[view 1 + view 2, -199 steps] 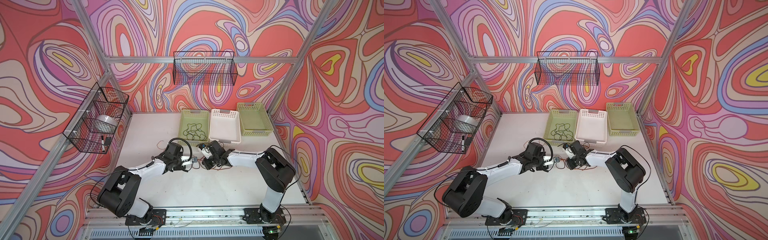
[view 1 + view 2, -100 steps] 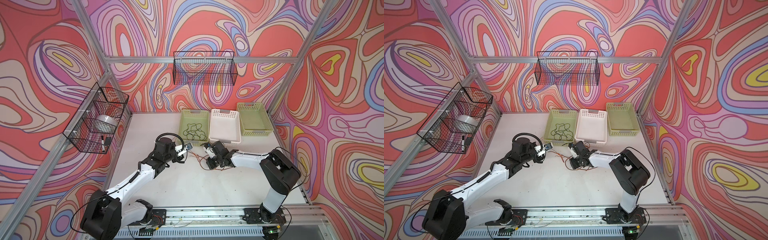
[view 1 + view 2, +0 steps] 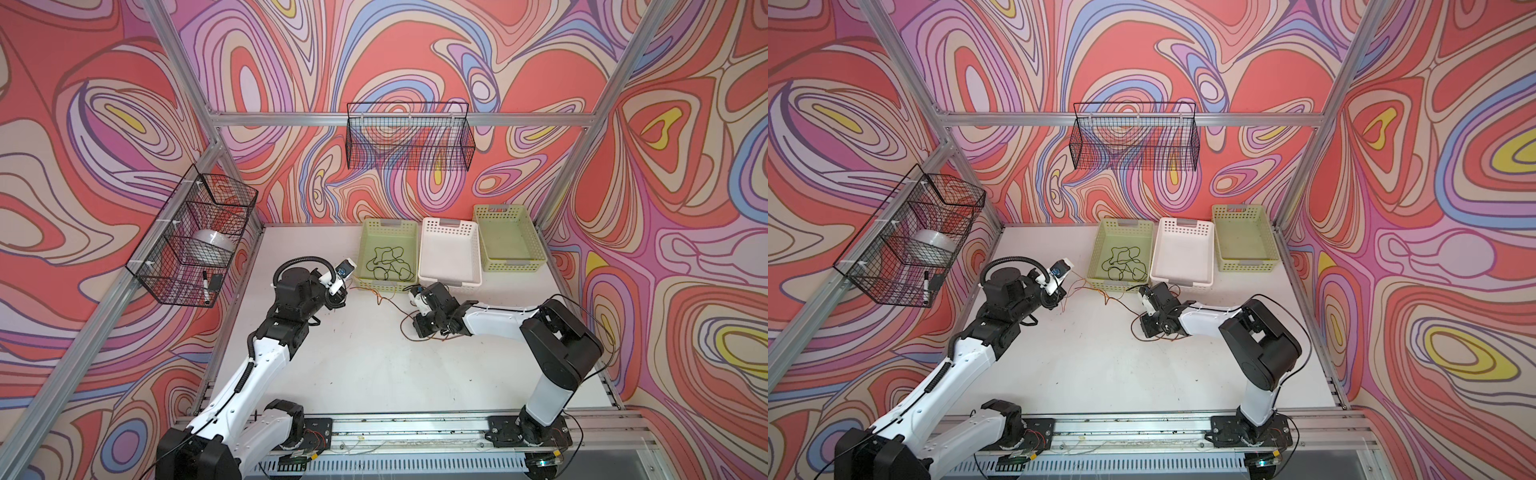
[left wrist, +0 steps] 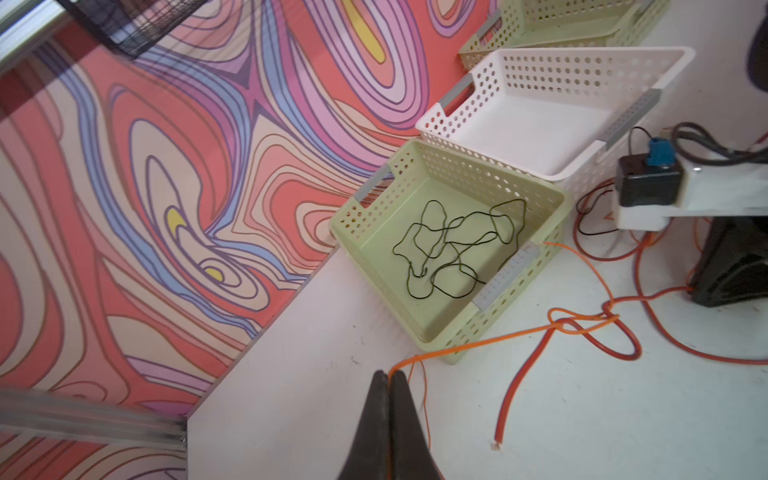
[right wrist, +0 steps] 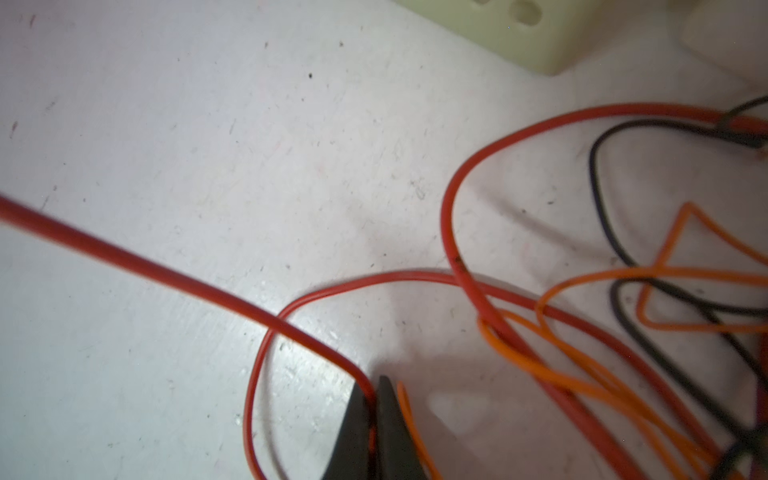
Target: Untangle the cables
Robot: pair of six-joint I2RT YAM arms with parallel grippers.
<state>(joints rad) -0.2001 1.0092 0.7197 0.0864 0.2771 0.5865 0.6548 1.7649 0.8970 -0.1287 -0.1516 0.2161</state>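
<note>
A thin orange cable [image 4: 498, 338] and a thicker red-orange cable [image 4: 523, 382] cross in a loose knot [image 4: 582, 324] on the white table in front of the baskets. My left gripper [image 4: 388, 374] is shut on the thin orange cable near its end; both top views show it [image 3: 340, 291] left of the baskets. Low over the table, my right gripper [image 5: 374, 380] is shut on the red-orange cable [image 5: 166, 274], with orange loops [image 5: 561, 374] and a dark wire [image 5: 606, 232] beside it. A dark green cable [image 3: 388, 266] lies coiled inside the left green basket.
Three baskets stand along the back wall: a green one [image 3: 365, 249], a white one [image 3: 451, 282] and another green one [image 3: 509, 266]. Black wire baskets hang on the left wall [image 3: 187, 249] and the back wall [image 3: 409, 141]. My right gripper [image 3: 422, 328] is near the white basket's front.
The two grippers were close together; my left gripper has pulled back and to the left with the orange cable, and the right one has shifted right. The cables now stretch between them.
</note>
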